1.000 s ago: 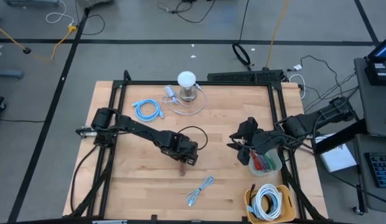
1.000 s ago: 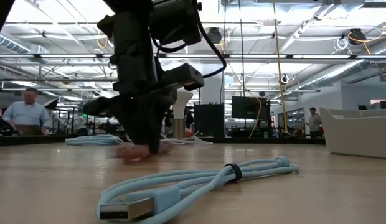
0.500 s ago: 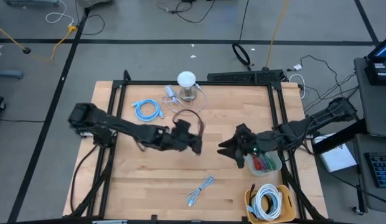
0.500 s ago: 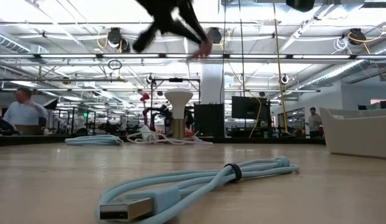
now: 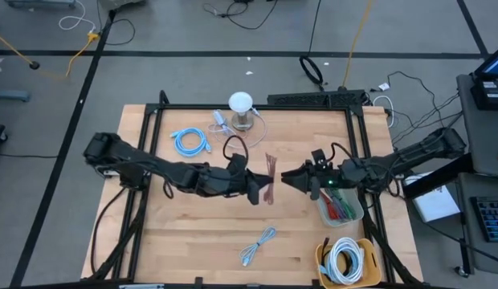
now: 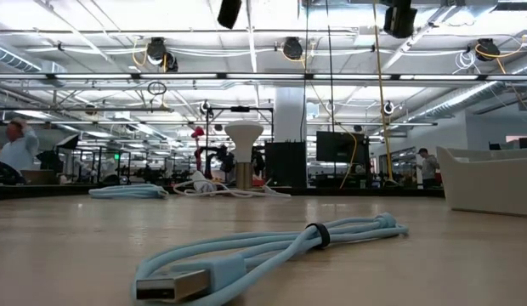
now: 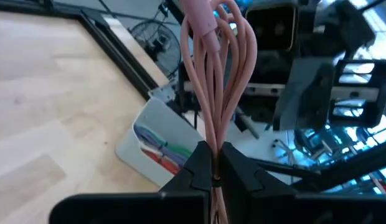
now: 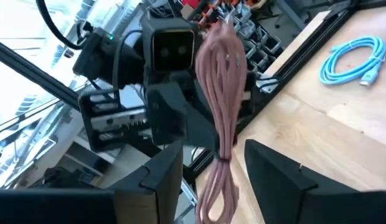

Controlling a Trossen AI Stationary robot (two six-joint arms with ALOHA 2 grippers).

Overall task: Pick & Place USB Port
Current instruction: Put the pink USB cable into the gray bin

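Midair, left claw (image 7: pixel 213 163) pinches pink cable (image 7: pixel 216 74) facing right claw (image 8: pixel 208 165).

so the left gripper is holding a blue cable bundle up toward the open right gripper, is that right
Not quite. The bundle clamped in the left gripper is a pink cable, not blue, as the left wrist view shows. It is indeed held up toward the open right gripper.

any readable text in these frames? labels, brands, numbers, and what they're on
None readable in any view.
Pink cable bundle held in the left end effector: no print shows.
Light blue cable lying on the table: plug face blank.
Monitor in the room behind: dark, nothing legible.
Laptop screen beside the table: too small to read.
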